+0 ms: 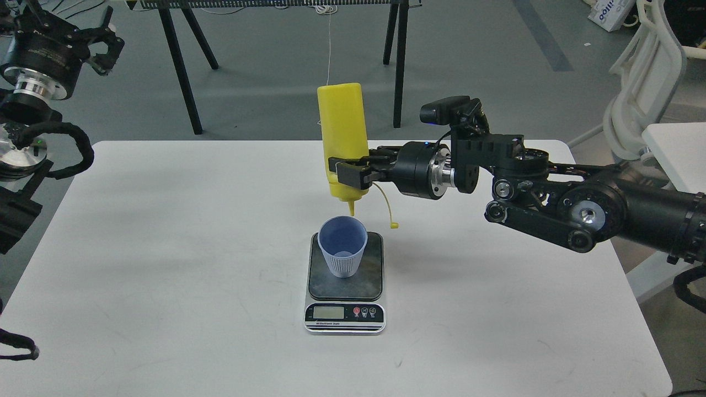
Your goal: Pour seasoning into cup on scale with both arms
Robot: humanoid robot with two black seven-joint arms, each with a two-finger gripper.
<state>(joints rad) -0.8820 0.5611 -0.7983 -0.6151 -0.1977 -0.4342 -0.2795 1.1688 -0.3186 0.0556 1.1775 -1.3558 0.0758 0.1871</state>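
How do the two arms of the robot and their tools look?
Both arms are black with silver metal rings at the joints and loose black cables. The right tool has two blocky black fingers; a small black camera sits above its wrist. The left tool is black and claw-shaped.

A: Seasoning [342, 132]: smooth yellow plastic, slight sheen. Cup [342, 246]: pale blue plastic, ribbed, matt.
B: Scale [345, 275]: dull grey plate, scuffed; silver-white glossy front. Surface [165, 248]: matt white, faintly scratched. Right tool [347, 172]: matt black, polished metal ring behind.

Cup [342, 246] on scale [345, 286], inverted seasoning bottle [343, 142] just above it
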